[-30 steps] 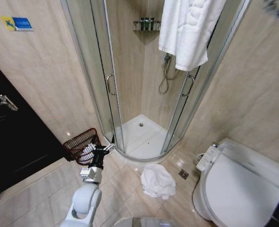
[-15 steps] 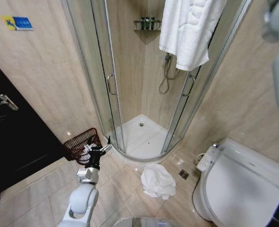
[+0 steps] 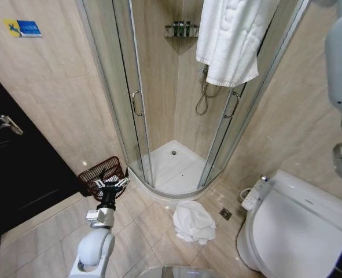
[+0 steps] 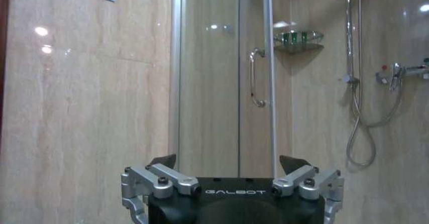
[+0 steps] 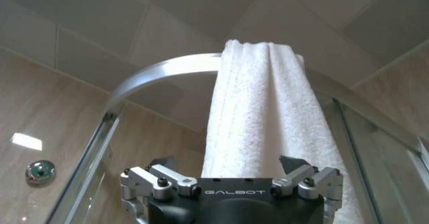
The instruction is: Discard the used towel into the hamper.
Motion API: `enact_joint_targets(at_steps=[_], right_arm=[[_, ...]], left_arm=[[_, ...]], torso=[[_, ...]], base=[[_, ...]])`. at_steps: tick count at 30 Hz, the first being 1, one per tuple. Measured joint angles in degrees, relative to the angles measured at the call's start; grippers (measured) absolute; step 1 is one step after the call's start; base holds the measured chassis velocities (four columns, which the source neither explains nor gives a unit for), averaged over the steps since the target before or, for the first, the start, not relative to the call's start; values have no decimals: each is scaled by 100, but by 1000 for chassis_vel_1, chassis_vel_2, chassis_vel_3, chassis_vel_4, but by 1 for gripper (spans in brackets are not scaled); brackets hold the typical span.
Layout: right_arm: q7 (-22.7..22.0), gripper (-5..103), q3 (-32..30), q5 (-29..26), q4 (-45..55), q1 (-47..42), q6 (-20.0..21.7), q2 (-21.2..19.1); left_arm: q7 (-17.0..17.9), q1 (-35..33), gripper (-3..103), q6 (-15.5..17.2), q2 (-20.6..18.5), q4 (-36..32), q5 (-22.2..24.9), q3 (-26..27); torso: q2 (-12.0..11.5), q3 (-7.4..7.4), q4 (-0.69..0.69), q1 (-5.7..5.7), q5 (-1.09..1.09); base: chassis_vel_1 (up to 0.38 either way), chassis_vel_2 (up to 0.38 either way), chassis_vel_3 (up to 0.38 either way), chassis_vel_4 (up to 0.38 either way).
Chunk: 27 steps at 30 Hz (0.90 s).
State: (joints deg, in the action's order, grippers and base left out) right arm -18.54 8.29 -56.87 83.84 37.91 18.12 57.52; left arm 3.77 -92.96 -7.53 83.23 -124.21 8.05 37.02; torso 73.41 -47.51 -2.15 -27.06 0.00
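1. So there are 2 towels in this bathroom. One is a white towel (image 3: 228,37) draped over the top rail of the corner shower (image 3: 176,104), hanging down flat with its long axis vertical. The other is a crumpled towel (image 3: 192,222) in a heap on the floor tiles, just in front of the shower base.

2. The hamper (image 3: 103,175), the dark red wire-mesh basket, sits on the floor against the wall to the robot's left, between the dark door (image 3: 20,174) and the shower.

3. The right tool (image 5: 228,176) is raised high, and the right arm fills the upper right edge of the head view. From its wrist camera it points straight at the hanging towel, which runs up and over the rail right ahead of it. Jaws look spread apart, nothing between them.

4. The left tool (image 3: 109,186) is low, just at the hamper's near rim. Its wrist camera looks at the shower door and handle. Its jaws are spread too, nothing held.

5. The relation that matters, as I see it: the right arm is clearly the nearer one to the hanging towel, and that towel lies up and ahead of it. The hamper lies down and across on the left side, well apart from it. So a grab up there would mean carrying the cloth down and leftward.

6. I can't tell which towel counts as the used one. The floor heap lies between the 2 arms, nearer the left one.
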Motion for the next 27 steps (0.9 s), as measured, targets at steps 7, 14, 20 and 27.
enact_joint_targets(at_steps=[7,14,20,27], right_arm=[[10,102,98,23,-648,147,-37,263],[34,86,136,39,-852,80,-138,308],[151,59,97,38,-1006,-58,-336,328],[286,32,75,70,-970,-164,-392,248]], left_arm=[[-4,-191,100,-131,74,-97,42,149],[-11,-278,100,-247,175,-147,50,210],[-13,-358,100,-266,264,-211,24,166],[-29,-403,100,-297,300,-251,8,208]], torso=[[-1,0,-2,0,0],[-1,0,-1,0,0],[-2,0,-1,0,1],[-2,0,-1,0,1]], base=[[0,0,0,0],[0,0,0,0],[0,0,0,0],[0,0,0,0]])
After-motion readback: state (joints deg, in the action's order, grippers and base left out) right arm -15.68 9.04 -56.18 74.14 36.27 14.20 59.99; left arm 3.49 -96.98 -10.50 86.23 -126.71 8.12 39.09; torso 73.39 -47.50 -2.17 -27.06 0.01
